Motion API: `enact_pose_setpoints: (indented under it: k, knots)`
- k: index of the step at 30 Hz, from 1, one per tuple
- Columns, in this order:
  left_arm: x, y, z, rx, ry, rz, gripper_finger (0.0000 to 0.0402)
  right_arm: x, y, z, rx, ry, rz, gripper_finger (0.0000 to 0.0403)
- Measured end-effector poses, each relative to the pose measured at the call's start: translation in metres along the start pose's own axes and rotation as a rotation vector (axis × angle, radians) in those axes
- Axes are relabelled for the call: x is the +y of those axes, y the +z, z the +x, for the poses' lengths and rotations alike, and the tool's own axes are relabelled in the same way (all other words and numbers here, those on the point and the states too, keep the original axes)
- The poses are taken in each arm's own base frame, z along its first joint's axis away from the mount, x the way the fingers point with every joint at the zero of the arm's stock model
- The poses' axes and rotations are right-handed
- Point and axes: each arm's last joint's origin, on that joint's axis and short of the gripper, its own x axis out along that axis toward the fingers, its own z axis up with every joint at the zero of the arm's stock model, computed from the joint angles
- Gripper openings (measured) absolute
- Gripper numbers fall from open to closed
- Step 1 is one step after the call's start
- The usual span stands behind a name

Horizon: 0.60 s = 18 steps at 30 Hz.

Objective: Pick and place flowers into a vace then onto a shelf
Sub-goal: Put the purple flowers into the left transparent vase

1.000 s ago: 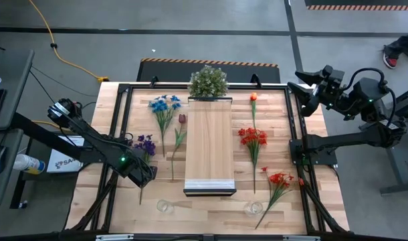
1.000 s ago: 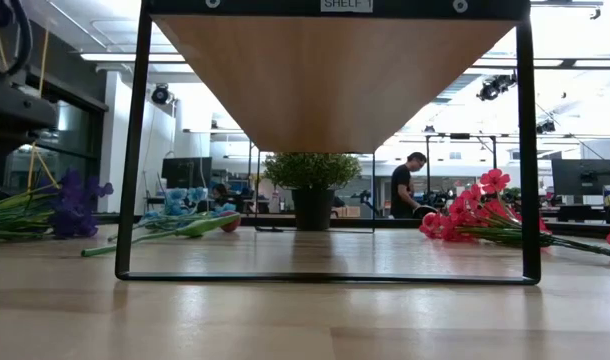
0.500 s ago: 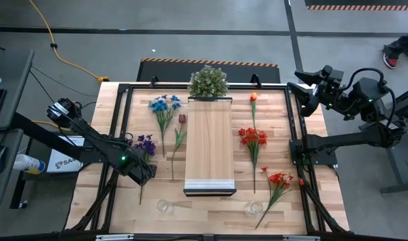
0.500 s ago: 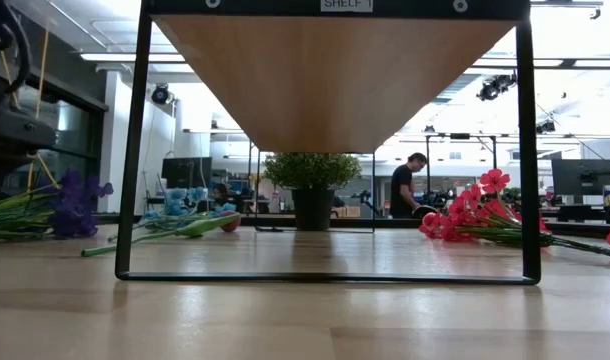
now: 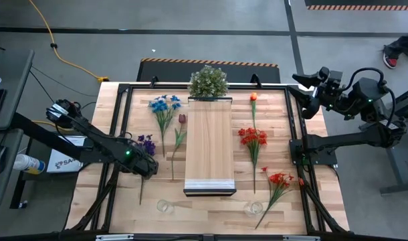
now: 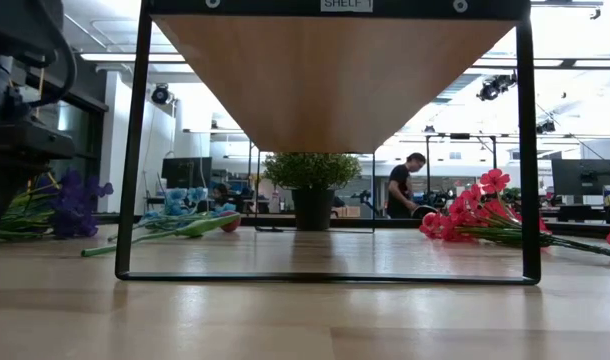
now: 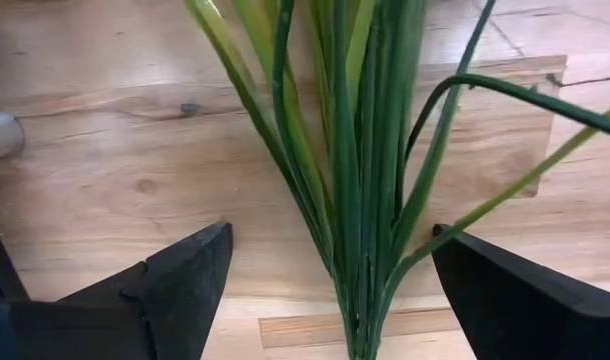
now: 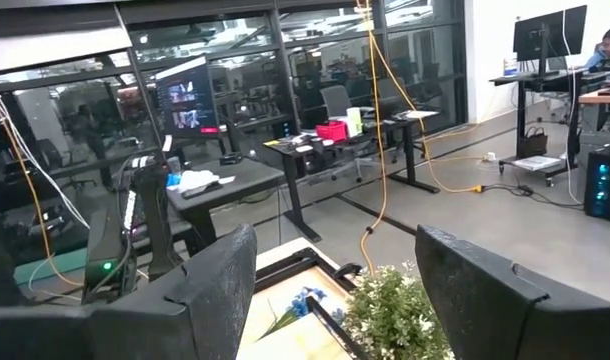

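Straddling the green stems of the purple flower, the left gripper had its fingers spread wide with nothing yet clamped between them, low over the tabletop on the left side; the risk, as I judged it, was that closing here would catch only some of the thin blades, since several leaves fanned outward past the fingers, and a partial pinch could let the bunch twist or slip on the lift; the stems looked springy and slick, so a grip near the narrow bundled base seemed safer than one higher up; a second hazard was the black frame rail just beside the arm, which the bloom might snag; the clear vase stood near the table's front edge, its mouth small, so a tilted stem could knock it over rather than drop in. The right gripper hung parted and empty beyond the table's far right corner, waiting. The flowers lay flat on the tabletop either side of the shelf: a blue bunch and a dark red bloom to its left with the purple one, an orange bud and two red sprays to its right; none was yet in a vase; a second vase stood near the front as well.
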Motion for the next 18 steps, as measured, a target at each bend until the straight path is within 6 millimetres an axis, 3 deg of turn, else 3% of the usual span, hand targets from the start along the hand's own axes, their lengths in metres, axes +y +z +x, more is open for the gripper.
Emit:
enact_pose_setpoints:
  k: [18]
  knots:
    - [0.0016, 0.0011, 0.0006, -0.026, 0.006, -0.029, 0.0196, -0.0001, -0.0005, 0.0000, 0.005, 0.000, -0.006, 0.0262]
